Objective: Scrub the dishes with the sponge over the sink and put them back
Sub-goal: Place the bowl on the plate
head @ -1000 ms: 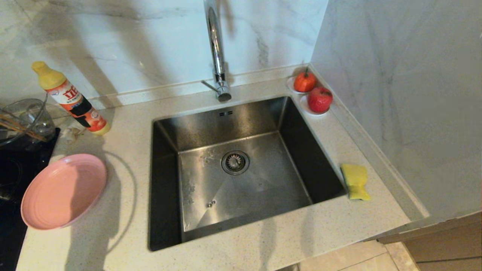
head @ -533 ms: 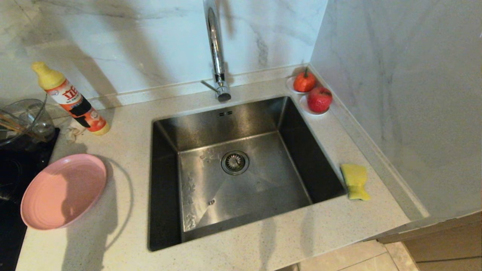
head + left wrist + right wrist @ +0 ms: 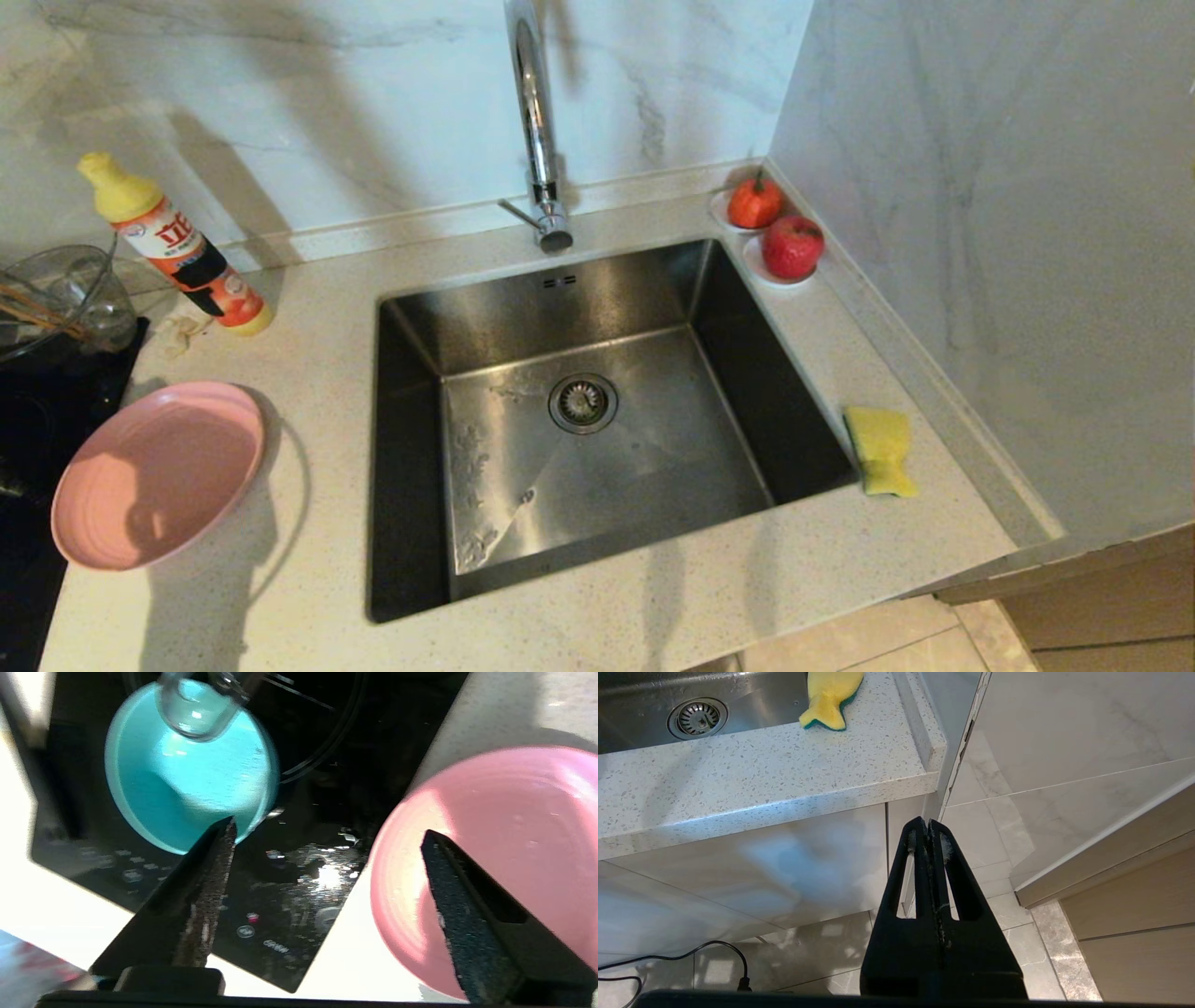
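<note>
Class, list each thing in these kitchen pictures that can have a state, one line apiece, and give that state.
pink plate: empty, lying on the counter left of the sink
teal bowl: upright on the black cooktop
sponge: lying untouched right of the sink
sink: holds no dishes
faucet: no water running
left gripper: open, holding nothing
right gripper: shut, empty, in front of the counter

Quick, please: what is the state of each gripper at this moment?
Left gripper: open, holding nothing, above the pink plate and teal bowl.
Right gripper: shut, empty, parked in front of the counter.
</note>
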Tool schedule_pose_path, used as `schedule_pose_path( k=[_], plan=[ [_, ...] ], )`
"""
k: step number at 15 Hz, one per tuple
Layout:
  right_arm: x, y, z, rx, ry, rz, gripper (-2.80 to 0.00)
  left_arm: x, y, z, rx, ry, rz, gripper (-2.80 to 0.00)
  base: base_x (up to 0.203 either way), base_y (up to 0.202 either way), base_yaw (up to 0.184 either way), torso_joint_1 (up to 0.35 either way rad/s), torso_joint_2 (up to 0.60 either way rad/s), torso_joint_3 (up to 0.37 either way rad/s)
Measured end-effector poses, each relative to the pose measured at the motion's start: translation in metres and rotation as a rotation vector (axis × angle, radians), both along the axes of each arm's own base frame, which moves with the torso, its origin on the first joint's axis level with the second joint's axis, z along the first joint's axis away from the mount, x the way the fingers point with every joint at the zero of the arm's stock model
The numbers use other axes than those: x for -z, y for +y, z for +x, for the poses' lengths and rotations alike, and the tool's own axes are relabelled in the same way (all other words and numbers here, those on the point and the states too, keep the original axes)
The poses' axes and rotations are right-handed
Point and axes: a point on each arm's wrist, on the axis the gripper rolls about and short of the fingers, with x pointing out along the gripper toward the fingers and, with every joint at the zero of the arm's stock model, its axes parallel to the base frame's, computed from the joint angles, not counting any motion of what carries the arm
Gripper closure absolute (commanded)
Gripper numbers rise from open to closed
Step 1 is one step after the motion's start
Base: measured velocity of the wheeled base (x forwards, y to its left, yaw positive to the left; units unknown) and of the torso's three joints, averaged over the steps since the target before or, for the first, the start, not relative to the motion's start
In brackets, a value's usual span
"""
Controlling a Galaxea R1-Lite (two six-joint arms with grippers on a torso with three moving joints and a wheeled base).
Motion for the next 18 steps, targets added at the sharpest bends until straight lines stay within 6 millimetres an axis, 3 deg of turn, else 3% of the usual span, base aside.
schedule_pose_path(
  k=[11,18],
  plan=[
    [0.0,0.0,0.0,0.0,0.0,0.0,0.0,0.045,0.042,-0.009,-0.063,0.045,-0.146,-2.8,0.0,0.0,0.0,0.0,0.0,0.0],
    [0.0,0.0,0.0,0.0,0.0,0.0,0.0,0.061,0.05,-0.004,-0.013,0.022,-0.226,-2.8,0.0,0.0,0.0,0.0,0.0,0.0]
  ],
)
